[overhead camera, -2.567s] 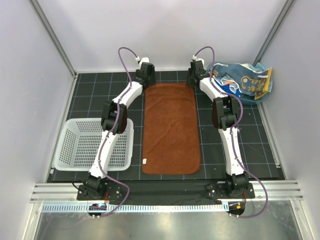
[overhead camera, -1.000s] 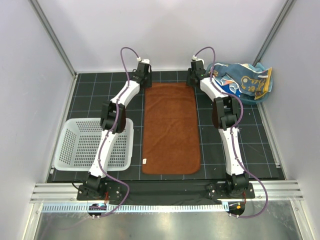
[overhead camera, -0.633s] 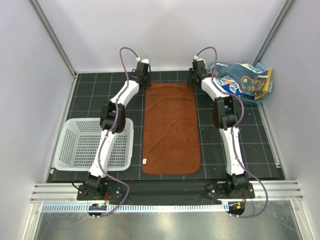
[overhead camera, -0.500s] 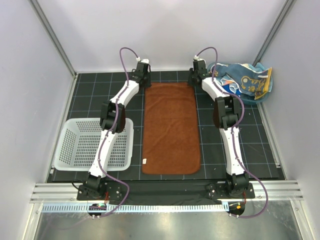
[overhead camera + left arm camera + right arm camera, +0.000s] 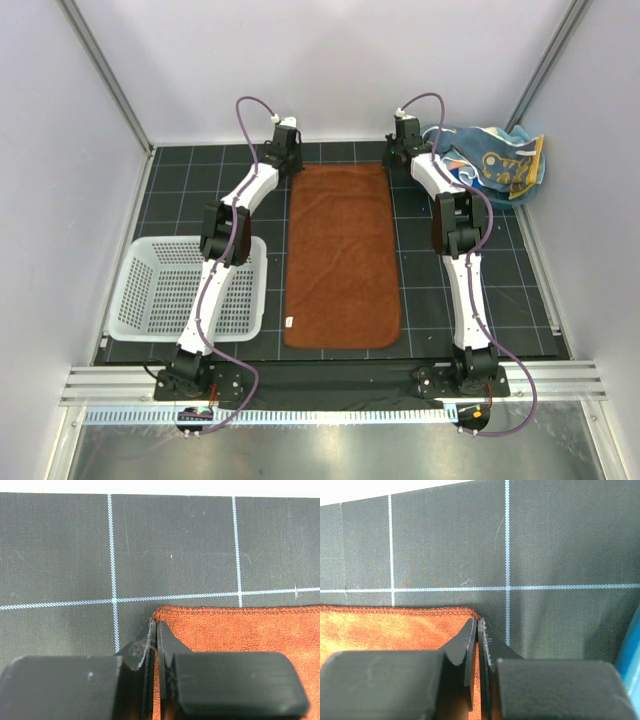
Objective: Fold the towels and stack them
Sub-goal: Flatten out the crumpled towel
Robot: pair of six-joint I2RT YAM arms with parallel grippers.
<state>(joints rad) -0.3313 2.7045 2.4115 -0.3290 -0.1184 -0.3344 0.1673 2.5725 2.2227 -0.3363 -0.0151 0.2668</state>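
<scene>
1. Top external view: the rust-brown towel (image 5: 340, 260) lies flat, white mesh basket (image 5: 122, 295) just left of it, other towels (image 5: 490, 165) heaped beyond its far right corner.
2. Left gripper (image 5: 153, 630) is pinched narrow on the towel's far left corner; right gripper (image 5: 476, 627) likewise on its far right corner.
3. Both bites look shallow, right at the hem; a lift could let a corner slip out.
4. Uneven pulls toward the near edge would skew the fold.

I've closed my left hand (image 5: 154, 625) and right hand (image 5: 475, 622) onto the far corners of the rust-brown towel (image 5: 342, 255); both stood open before.
</scene>
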